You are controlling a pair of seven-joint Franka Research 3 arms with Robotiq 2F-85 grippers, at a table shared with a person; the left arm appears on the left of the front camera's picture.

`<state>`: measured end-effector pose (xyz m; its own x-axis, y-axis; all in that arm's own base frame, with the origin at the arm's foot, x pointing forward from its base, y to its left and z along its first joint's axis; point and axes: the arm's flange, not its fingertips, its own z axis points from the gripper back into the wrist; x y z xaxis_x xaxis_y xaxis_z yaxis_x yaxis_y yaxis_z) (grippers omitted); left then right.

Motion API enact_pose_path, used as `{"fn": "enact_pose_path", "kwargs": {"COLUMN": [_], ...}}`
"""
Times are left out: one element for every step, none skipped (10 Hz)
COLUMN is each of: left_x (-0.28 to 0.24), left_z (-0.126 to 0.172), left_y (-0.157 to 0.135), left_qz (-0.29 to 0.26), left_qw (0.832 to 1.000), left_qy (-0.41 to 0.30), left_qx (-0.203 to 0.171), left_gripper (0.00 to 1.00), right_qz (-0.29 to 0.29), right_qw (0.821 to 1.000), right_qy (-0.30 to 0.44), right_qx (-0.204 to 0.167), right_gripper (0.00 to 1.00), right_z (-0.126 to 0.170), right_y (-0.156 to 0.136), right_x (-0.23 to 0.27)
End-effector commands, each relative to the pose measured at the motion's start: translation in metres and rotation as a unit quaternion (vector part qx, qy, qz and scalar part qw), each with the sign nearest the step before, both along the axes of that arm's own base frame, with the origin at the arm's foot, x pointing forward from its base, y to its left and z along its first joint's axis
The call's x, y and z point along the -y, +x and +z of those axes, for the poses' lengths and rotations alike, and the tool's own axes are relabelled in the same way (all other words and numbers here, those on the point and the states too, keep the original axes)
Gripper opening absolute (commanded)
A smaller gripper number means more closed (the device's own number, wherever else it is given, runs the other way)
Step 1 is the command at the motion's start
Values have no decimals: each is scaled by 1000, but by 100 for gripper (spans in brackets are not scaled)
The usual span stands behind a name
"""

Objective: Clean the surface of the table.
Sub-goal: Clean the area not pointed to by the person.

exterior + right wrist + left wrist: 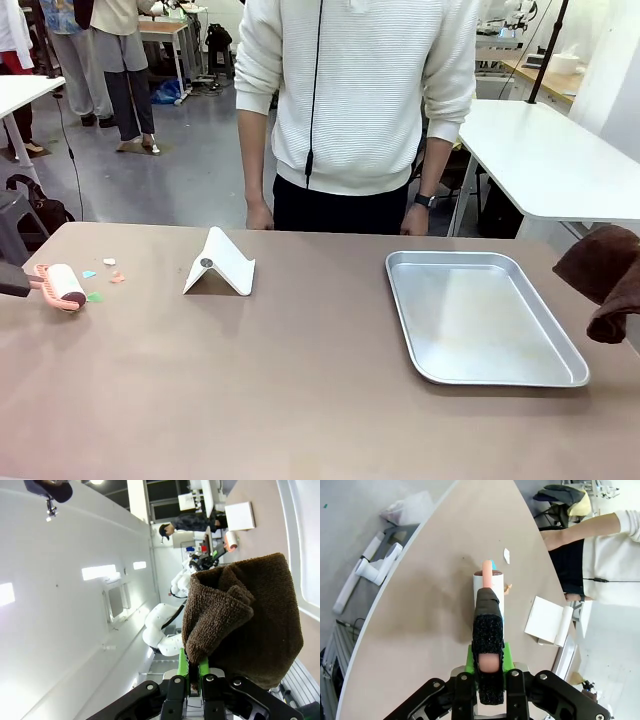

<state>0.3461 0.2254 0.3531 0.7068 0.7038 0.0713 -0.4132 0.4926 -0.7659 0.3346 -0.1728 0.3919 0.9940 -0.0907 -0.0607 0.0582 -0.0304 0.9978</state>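
1. Front view.
   - Shows the table point(300, 400), big and brown, running from side to side.
   - Finds a few small paper scraps point(109, 270) on its left part, with a lint roller point(62, 285) just beside them and, it seems, resting on the top.
   - Shows a white stand point(220, 265) near the middle and a metal tray point(450, 256) to the right, well apart from the scraps.
   - Shows a brown cloth point(605, 275) hanging in the air at the right edge.
   - Has a person point(350, 100) standing at the far side, hands down by the table edge.

2. Left wrist view.
   - Looks down along the left gripper point(489, 662).
   - Pinches the roller's black padded handle between the two green pads point(470, 657), tight on both sides.
   - Points the white drum out over the table, with scraps lying right by its tip.
   - Looks like the start of the picking-up step, with the scraps not yet lifted.
   - Calls for pressing the drum down flat and rolling it over each scrap, slowly, so none gets pushed away.

3. Right wrist view.
   - Looks along the right gripper point(194, 667).
   - Squeezes a fold of the brown cloth between pressed-together fingers, with the rest bunched and hanging loose.
   - Shows the table far off at the top, so the cloth is up in the air and away from it.
   - Seems to wait for the wiping step, best done once the scraps are gone.
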Motion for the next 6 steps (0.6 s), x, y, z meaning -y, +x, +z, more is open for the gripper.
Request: {"fn": "enact_pose_path", "kwargs": {"left_x": [2, 2, 5, 8, 12, 17], "left_z": [-1, -3, -4, -4, -5, -7], "left_y": [7, 9, 10, 12, 16, 21], "left_qz": [38, 53, 52, 49, 46, 39], "left_qw": [999, 998, 998, 998, 998, 998], "left_qy": [-11, -7, -5, -3, 4, 7], "left_qx": [-21, -29, -36, -40, -42, -51], "left_gripper": [3, 3, 3, 3, 3, 3], "right_qz": [7, 7, 7, 7, 7, 7], "right_qw": [1000, 1000, 1000, 1000, 1000, 1000], "right_qy": [3, 3, 3, 3, 3, 3], "right_qx": [1, 1, 1, 1, 1, 1], "right_gripper": [8, 8, 8, 8, 8, 8], "right_z": [3, 3, 3, 3, 3, 3], "right_y": [-4, -4, -4, -4, -4, -4], "right_x": [0, 0, 0, 0, 0, 0]}}
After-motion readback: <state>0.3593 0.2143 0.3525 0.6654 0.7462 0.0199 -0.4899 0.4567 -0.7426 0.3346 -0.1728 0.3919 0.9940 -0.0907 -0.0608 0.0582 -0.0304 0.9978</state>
